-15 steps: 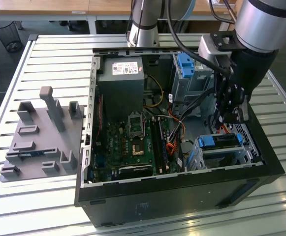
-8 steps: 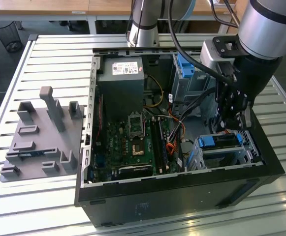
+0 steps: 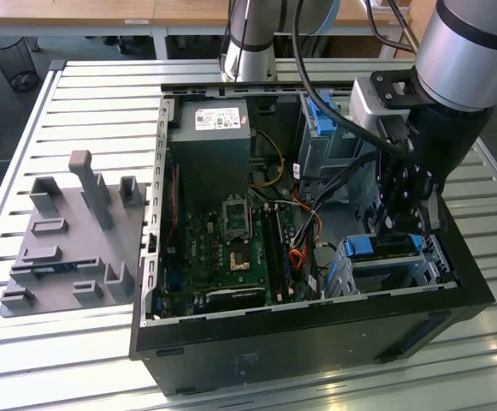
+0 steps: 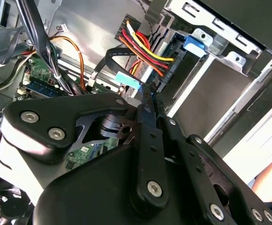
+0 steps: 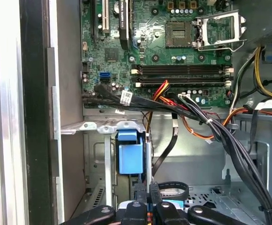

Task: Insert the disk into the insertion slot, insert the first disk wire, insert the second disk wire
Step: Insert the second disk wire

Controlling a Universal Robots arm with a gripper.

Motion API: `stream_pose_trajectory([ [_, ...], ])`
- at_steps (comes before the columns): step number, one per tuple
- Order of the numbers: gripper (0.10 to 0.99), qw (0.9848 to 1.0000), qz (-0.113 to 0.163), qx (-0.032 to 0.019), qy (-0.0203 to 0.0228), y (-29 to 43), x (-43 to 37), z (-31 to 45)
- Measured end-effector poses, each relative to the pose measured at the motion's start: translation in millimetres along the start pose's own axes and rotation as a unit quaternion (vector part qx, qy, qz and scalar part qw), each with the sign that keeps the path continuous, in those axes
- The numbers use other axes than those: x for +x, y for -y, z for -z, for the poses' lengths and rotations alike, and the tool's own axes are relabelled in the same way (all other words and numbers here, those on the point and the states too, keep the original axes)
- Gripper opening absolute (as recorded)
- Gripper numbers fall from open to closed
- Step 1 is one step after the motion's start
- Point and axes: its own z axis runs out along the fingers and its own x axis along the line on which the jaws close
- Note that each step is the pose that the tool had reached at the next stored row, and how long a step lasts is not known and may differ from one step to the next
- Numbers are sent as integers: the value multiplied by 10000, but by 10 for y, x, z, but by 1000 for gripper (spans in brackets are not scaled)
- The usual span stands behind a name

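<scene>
Cabling is the work in hand, judging by where things lie. The silver hard drive in its bright blue plastic carrier (image 3: 373, 246) sits inside the low grey perforated sheet-metal drive cage (image 3: 383, 276), with its blue edge showing at the cage mouth. It looks already seated.

Directly above that cage hangs the black pincer (image 4: 147, 92). Its fingers are drawn close together, apparently pinching the end of the thin black flat wire with a pale teal tag (image 4: 126, 79).

That wire should be light and limp, so it will flop unless held by its small stiff plug. The plug is likely brittle, so grip its flat sides and press straight in. The drive, by contrast, is dense and rigid and is best handled by its carrier.

Counted:
- 1 drive and 1 low cage
- 1 taller grey metal cage with a blue bracket (image 3: 323, 128), beyond the low cage towards the arm's base
- 2 drive wires: the flat black 1 and the red, yellow and orange bundle (image 4: 147, 50), whose black plug lies at the low cage's end
- 1 green motherboard (image 3: 231, 248) beside the low cage
- 1 slatted metal tabletop (image 3: 94, 94) under everything
</scene>
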Motion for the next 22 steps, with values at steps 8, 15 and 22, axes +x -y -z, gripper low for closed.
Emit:
stream_pose_trajectory([
  [8,149,10000,2,3,-1,-1,16,-23],
  [15,149,10000,6,3,0,2,20,-36],
  [22,149,10000,6,4,0,19,26,-44],
])
